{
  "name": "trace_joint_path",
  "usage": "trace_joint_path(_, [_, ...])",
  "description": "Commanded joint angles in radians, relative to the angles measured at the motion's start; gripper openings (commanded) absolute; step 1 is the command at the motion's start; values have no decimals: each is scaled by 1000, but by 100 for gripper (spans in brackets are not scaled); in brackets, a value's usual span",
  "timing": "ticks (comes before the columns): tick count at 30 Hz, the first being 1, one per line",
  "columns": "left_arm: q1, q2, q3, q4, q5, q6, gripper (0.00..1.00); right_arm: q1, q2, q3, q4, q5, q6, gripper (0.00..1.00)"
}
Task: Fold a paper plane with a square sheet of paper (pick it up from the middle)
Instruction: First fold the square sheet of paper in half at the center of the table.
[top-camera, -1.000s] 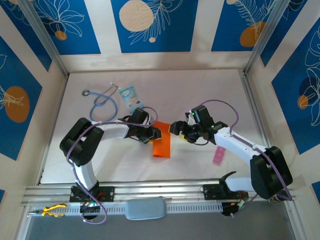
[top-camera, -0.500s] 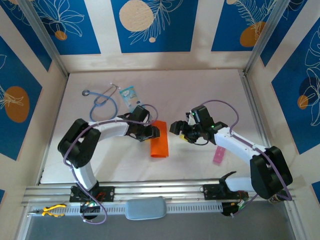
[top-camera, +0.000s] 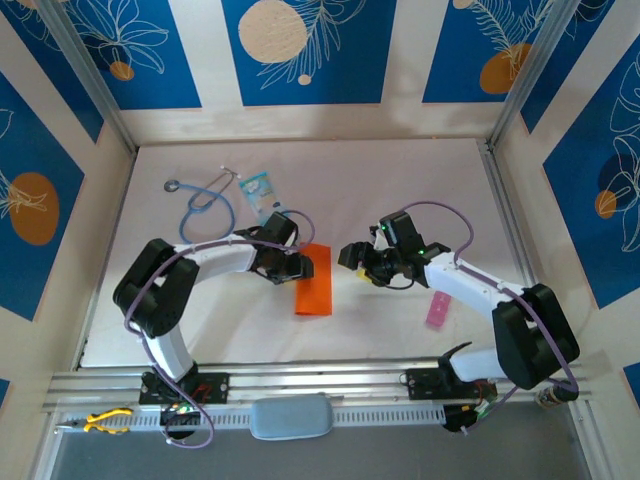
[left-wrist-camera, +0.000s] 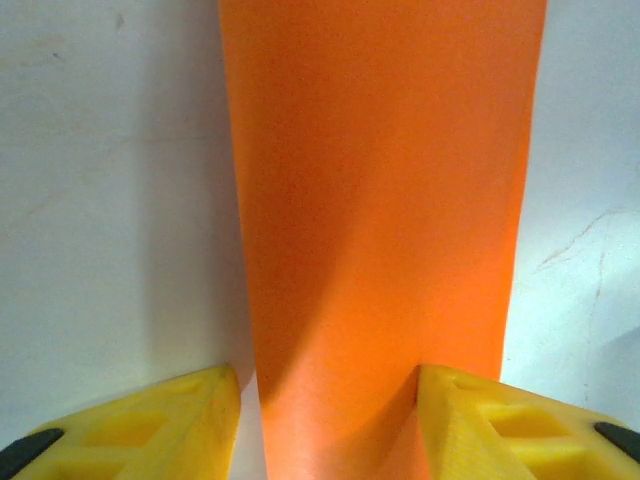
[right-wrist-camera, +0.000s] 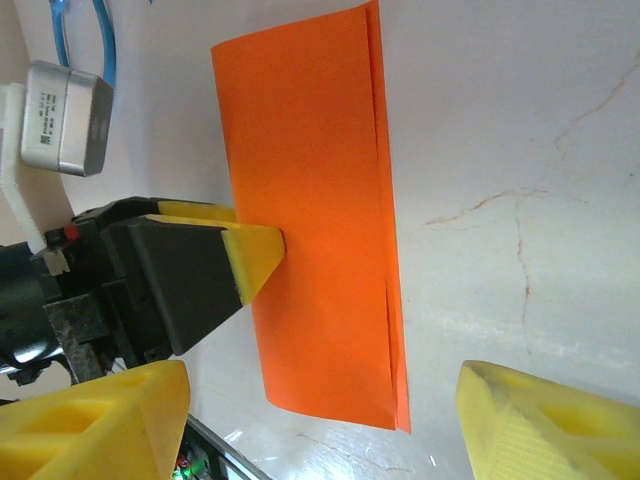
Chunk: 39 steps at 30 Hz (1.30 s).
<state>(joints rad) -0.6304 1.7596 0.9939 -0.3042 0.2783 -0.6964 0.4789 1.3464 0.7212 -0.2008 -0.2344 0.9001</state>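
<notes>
From the overhead camera I see the orange sheet of paper (top-camera: 314, 292) lying flat on the counter (top-camera: 400, 180) between my two arms, folded into a long rectangle. My left hand (top-camera: 303, 266) sits low at the paper's left long edge. On the left wrist camera its yellow fingers (left-wrist-camera: 150, 425) stand apart with the paper running in between them. The finger on the right of that view overlaps the paper's edge, and I cannot tell whether either one presses down.

My right hand (top-camera: 351, 255) is just beside the paper's far right corner, fingers (right-wrist-camera: 545, 425) spread wide and gripping nothing. Its camera shows two layers slightly offset along one long edge.

A pink strip (top-camera: 437, 311) lies by my right forearm. A stethoscope (top-camera: 205, 205) and a light-blue packet (top-camera: 258, 188) lie close together at the far left.
</notes>
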Motion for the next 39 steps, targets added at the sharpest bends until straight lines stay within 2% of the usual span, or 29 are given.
trace_joint_path(1, [6, 30, 32, -41, -13, 28, 51, 8, 13, -17, 8, -23, 14, 71])
trace_joint_path(14, [5, 88, 62, -77, 3, 66, 55, 10, 23, -14, -1, -15, 10, 71])
trace_joint_path(39, [-6, 167, 115, -206, -83, 84, 59, 15, 31, -17, -20, 10, 20, 72])
